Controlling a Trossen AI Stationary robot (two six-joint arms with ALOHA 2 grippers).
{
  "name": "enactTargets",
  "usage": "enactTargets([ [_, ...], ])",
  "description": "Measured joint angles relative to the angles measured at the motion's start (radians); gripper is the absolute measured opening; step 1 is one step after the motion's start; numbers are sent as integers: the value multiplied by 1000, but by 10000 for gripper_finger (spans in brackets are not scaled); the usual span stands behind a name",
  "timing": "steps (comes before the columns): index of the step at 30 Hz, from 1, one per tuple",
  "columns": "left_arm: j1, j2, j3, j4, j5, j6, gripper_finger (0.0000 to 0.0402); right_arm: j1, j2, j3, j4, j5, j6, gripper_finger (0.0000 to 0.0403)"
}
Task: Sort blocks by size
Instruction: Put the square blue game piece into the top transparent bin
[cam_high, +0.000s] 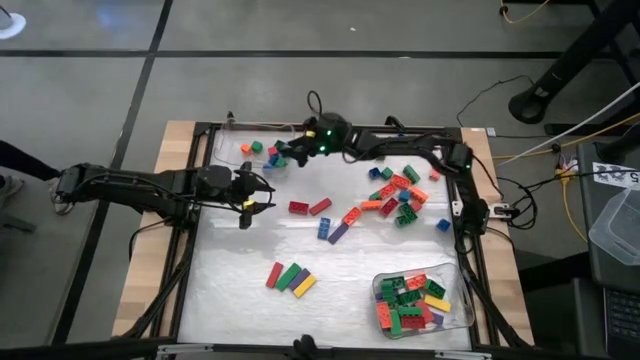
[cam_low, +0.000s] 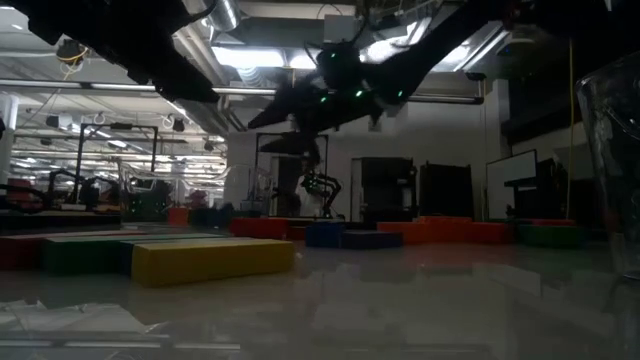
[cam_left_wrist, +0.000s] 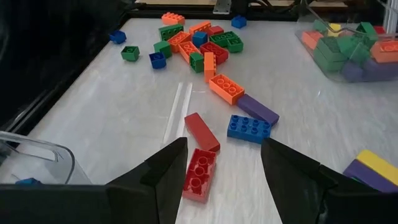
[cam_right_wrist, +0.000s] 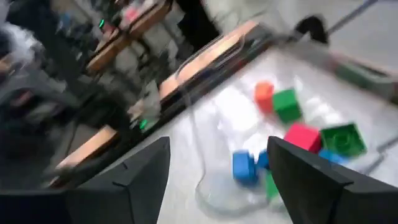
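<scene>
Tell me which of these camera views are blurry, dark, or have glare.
Right wrist view: motion-smeared, small blocks soft. Low view: arms backlit into silhouettes by ceiling lights, nearest yellow block large, table glossy. High view: evenly lit, glare streaks on the table. Left wrist view: sharp.

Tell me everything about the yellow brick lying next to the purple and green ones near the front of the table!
The yellow brick is a long rectangular toy block of shiny-looking plastic. It lies flat on the white table, angled, at the end of a row with a purple brick, a green brick and a red brick. Its long side rests against the purple one. In the low view it shows as a plain yellow slab. No fingers touch it.
</scene>
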Motion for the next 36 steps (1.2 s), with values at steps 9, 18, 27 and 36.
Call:
enactTargets([
  [9,0,0,0,2,0,14,194,-37,-203,1,-742,85,22,261],
  [18,0,0,0,3,0,30,194,-23,-211,-2,-1168,368,102,261],
  [27,0,0,-1,2,0,26,194,-24,-193,-3,-1329,458,126,262],
  [36,0,0,-1,3,0,25,194,-24,-193,-67,-1333,475,162,262],
])
